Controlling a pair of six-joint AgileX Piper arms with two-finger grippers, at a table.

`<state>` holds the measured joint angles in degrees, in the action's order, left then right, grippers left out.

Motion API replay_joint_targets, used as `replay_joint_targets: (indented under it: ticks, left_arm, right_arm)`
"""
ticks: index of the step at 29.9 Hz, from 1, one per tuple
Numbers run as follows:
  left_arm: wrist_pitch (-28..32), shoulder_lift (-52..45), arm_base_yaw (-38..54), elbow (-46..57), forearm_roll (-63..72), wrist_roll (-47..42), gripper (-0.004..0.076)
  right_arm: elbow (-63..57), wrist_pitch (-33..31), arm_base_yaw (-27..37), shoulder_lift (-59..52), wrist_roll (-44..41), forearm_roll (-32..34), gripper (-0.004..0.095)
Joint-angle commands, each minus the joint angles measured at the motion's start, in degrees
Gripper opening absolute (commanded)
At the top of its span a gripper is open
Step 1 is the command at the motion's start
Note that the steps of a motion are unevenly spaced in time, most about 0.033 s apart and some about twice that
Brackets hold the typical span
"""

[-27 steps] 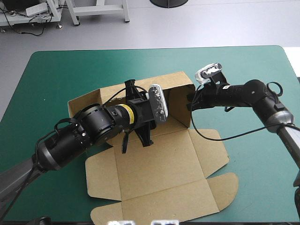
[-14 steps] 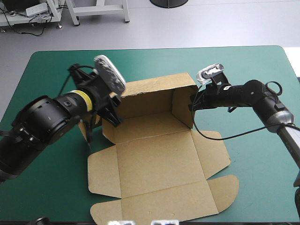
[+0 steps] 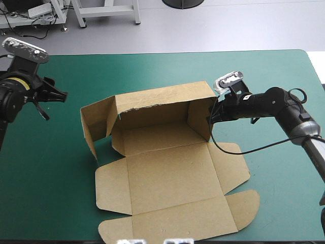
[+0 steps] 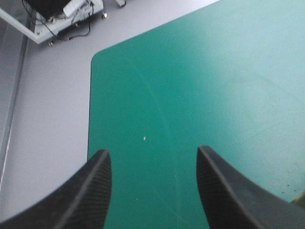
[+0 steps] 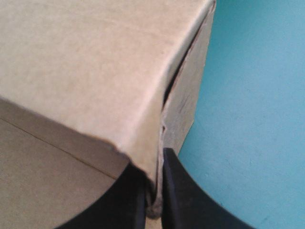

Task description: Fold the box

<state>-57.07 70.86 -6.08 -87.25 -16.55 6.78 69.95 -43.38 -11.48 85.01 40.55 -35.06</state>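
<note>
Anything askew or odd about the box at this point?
Yes. The box has its left side flap splayed outward, away from the raised back wall, not tucked in. The right gripper is shut on the box's right corner. The left gripper is open over the table at its far left, holding nothing.

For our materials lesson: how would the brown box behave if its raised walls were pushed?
The box is probably light yet stiff: thin board, walls standing on creases. Its unheld end would likely swing; the corner pinched by the right gripper should hold.
</note>
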Motion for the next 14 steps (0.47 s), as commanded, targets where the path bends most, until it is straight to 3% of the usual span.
replay_joint_targets:
  ticks: [1, 4, 7, 11, 14]
  left_arm:
    - [4.4, 0.4, 9.6, -0.8, 9.3, 6.3, 0.0387]
    - [6.5, 1.2, 16.8, 1.1, 19.8, 11.4, 0.0387]
    - [7.8, 1.9, 20.6, 2.8, 30.1, 17.9, 0.0387]
    - [8.5, 2.3, 21.5, 3.8, 32.6, 20.3, 0.0387]
    - [9.0, 2.3, 21.5, 4.1, 32.7, 20.9, 0.0387]
  right_arm:
    - [1.6, -1.3, 1.1, -5.0, -2.1, 4.6, -0.0010]
    - [2.1, -3.0, 1.1, -7.4, -6.3, 9.8, -0.0010]
    - [5.4, -12.4, 1.1, -6.4, -10.6, 15.4, -0.0010]
    - [10.8, -26.1, 1.1, -2.8, -10.9, 15.5, -0.0010]
    - [14.2, -28.1, 1.1, -0.1, -11.8, 16.0, -0.0010]
